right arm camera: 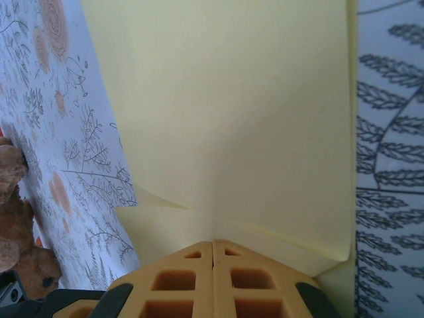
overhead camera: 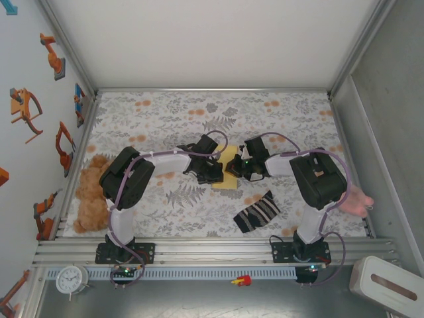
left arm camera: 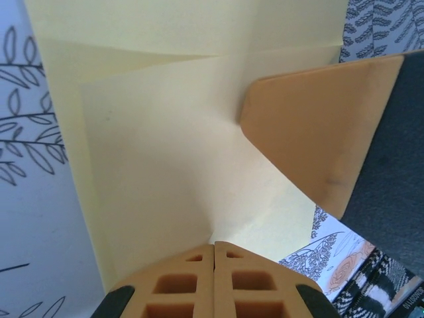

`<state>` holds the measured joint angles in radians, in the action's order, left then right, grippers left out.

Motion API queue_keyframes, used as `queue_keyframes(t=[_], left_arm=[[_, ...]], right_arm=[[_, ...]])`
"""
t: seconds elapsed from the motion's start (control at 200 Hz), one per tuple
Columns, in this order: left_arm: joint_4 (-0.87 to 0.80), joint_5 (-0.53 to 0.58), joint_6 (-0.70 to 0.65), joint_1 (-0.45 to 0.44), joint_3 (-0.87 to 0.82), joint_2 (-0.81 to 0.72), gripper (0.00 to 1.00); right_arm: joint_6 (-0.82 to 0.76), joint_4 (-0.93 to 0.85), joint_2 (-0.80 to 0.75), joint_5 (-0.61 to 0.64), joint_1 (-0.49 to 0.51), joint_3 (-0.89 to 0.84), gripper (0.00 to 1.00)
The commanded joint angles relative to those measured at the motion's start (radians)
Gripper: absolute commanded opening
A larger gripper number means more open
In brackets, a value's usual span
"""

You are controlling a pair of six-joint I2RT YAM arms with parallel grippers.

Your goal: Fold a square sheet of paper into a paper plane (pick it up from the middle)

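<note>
Flanking creased pale-yellow paper (left arm camera: 165, 165): closed left gripper (left arm camera: 213, 246), right gripper (right arm camera: 212, 242)

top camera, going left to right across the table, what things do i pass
teddy bear → yellow sheet of paper → black-and-white striped sock → pink object

L gripper (left arm camera: 213, 246) shut, R gripper (right arm camera: 212, 242) shut, both arms bent inward

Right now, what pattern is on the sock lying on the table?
Black-and-white stripes run across the sock; the top external view shows it best.
</note>
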<state>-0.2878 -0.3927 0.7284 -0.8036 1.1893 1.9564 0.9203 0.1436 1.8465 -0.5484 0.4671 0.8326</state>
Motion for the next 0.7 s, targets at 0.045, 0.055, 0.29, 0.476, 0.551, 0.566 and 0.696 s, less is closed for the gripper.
queue_keyframes(t=[0.045,0.055,0.29,0.476,0.551,0.566,0.696], left_arm=[[-0.058,0.022,-0.036,0.011,0.006,0.005,0.04],[-0.060,0.023,-0.038,0.013,0.005,0.004,0.03],[-0.092,0.027,-0.069,0.025,0.004,0.004,0.03],[-0.117,0.030,-0.089,0.031,0.007,-0.001,0.03],[-0.125,0.024,-0.096,0.032,0.005,0.003,0.03],[-0.126,0.025,-0.096,0.033,0.005,0.003,0.03],[-0.129,0.010,-0.103,0.034,-0.015,0.005,0.03]], right_arm=[[-0.003,-0.208,0.109,0.169,-0.003,-0.061,0.00],[-0.003,-0.208,0.110,0.169,-0.003,-0.061,0.00],[-0.006,-0.210,0.120,0.171,-0.004,-0.061,0.00],[-0.027,-0.237,0.122,0.186,-0.004,-0.055,0.00],[-0.029,-0.242,0.123,0.188,-0.004,-0.054,0.00],[-0.029,-0.242,0.124,0.188,-0.004,-0.054,0.00],[-0.032,-0.242,0.125,0.187,-0.004,-0.053,0.00]])
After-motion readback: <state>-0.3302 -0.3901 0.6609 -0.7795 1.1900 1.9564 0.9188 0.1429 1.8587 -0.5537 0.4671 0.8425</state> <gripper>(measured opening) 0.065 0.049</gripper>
